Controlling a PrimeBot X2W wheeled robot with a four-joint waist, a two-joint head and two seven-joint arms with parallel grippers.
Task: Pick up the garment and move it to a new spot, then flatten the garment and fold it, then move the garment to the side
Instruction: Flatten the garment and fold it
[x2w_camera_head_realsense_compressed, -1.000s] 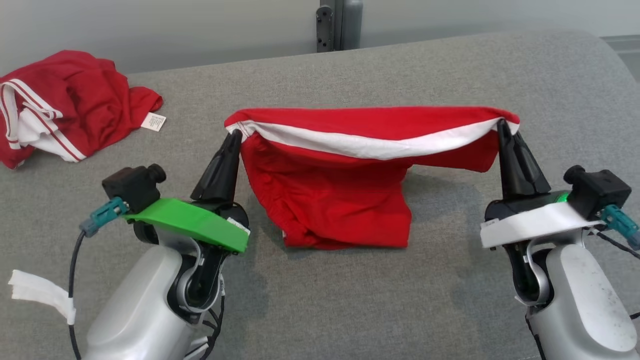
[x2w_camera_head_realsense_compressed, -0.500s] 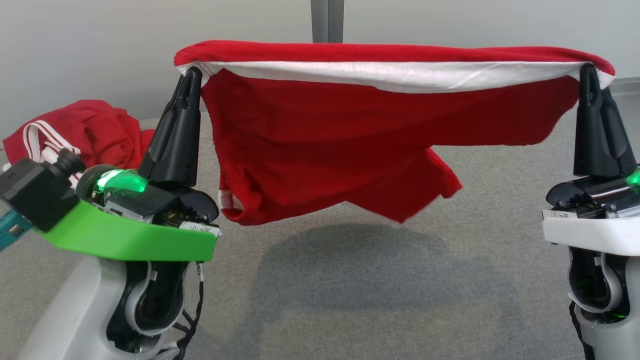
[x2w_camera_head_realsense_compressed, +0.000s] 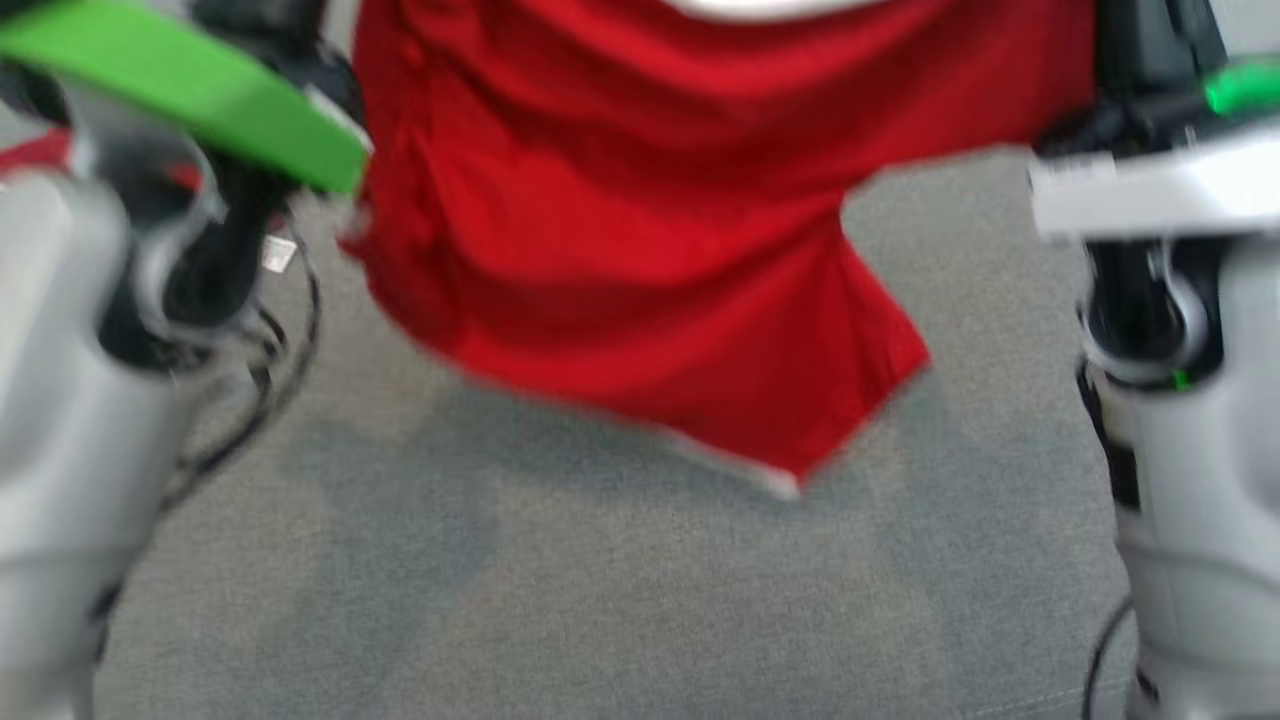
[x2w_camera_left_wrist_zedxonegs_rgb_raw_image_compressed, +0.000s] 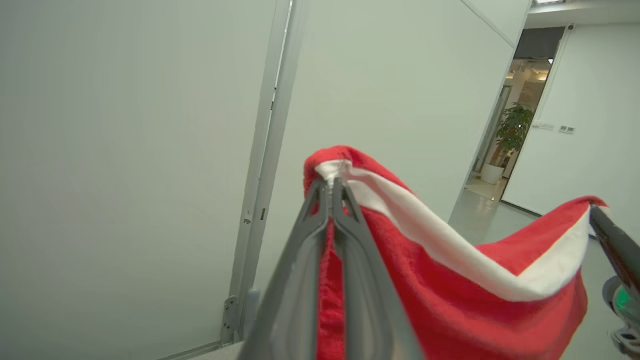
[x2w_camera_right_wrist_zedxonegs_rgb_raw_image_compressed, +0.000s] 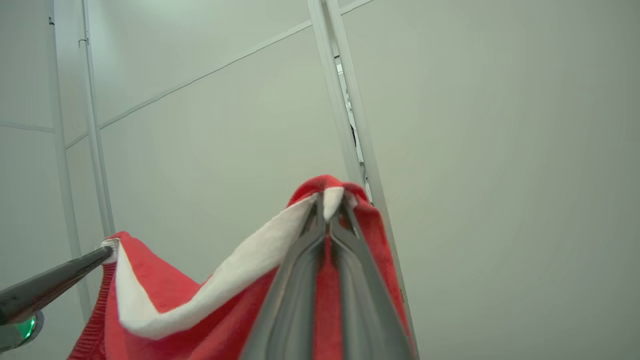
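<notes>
The red garment (x2w_camera_head_realsense_compressed: 640, 230) with a white waistband hangs in the air between my two arms, its lower corner dangling above the grey surface; the head view is blurred. In the left wrist view my left gripper (x2w_camera_left_wrist_zedxonegs_rgb_raw_image_compressed: 330, 185) is shut on one end of the white-banded edge (x2w_camera_left_wrist_zedxonegs_rgb_raw_image_compressed: 450, 255). My right gripper (x2w_camera_right_wrist_zedxonegs_rgb_raw_image_compressed: 330, 205) is shut on the other end in the right wrist view, where the band (x2w_camera_right_wrist_zedxonegs_rgb_raw_image_compressed: 225, 285) sags toward the left gripper's finger (x2w_camera_right_wrist_zedxonegs_rgb_raw_image_compressed: 50, 282). The green plate (x2w_camera_head_realsense_compressed: 190, 90) of my left wrist and the white plate (x2w_camera_head_realsense_compressed: 1150, 190) of my right wrist flank the cloth.
The grey padded surface (x2w_camera_head_realsense_compressed: 600, 580) lies below, with the garment's shadow on it. A sliver of another red garment (x2w_camera_head_realsense_compressed: 30, 155) shows behind my left arm. Pale wall panels stand ahead, and a doorway with a potted plant (x2w_camera_left_wrist_zedxonegs_rgb_raw_image_compressed: 510, 135) lies off to the right.
Both grippers have risen with the garment, lifting it off the surface so that it hangs free. The whole head picture has also shifted, so the camera has moved.
</notes>
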